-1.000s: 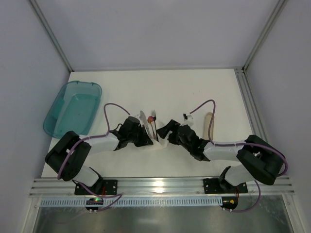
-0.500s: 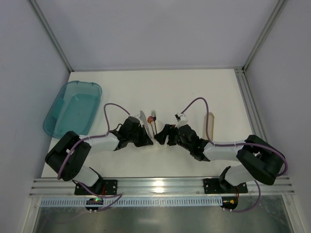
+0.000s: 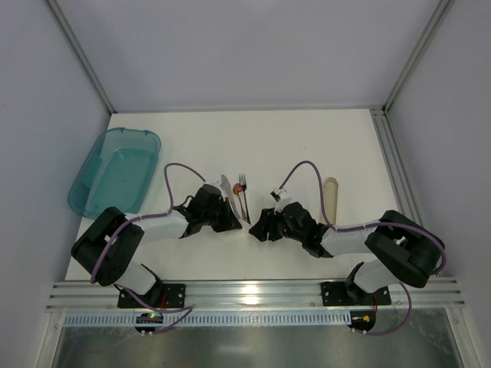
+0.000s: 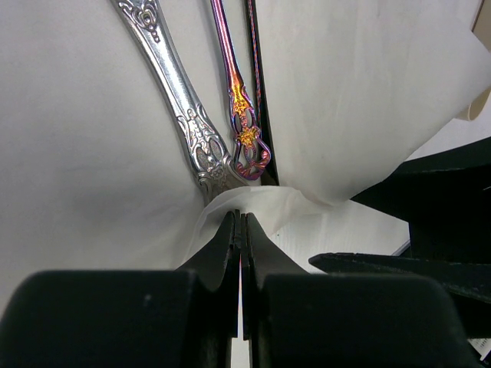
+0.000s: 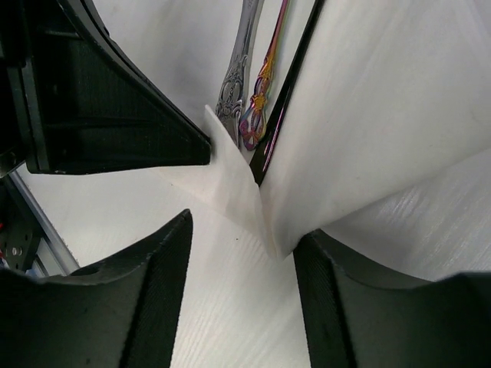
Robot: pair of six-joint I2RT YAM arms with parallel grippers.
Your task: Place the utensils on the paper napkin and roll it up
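Note:
The paper napkin (image 4: 360,100) lies under the utensils, its near edge lifted into a fold. A silver ornate handle (image 4: 180,107), an iridescent handle (image 4: 238,100) and a thin dark one (image 4: 256,84) rest on it, and their tips (image 3: 242,186) show in the top view. My left gripper (image 4: 240,218) is shut on the napkin's raised edge. My right gripper (image 5: 247,230) is open close beside it, with the folded napkin corner (image 5: 253,203) between its fingers. The right finger (image 5: 345,299) touches the fold.
A teal plastic tub (image 3: 115,170) sits at the far left of the table. A tan tube (image 3: 331,198) lies just beyond my right arm. An aluminium rail (image 3: 253,295) runs along the near edge. The two grippers nearly touch.
My right gripper has slid nearer, up to the lifted napkin corner, and its jaws have narrowed. The left gripper has stayed put.

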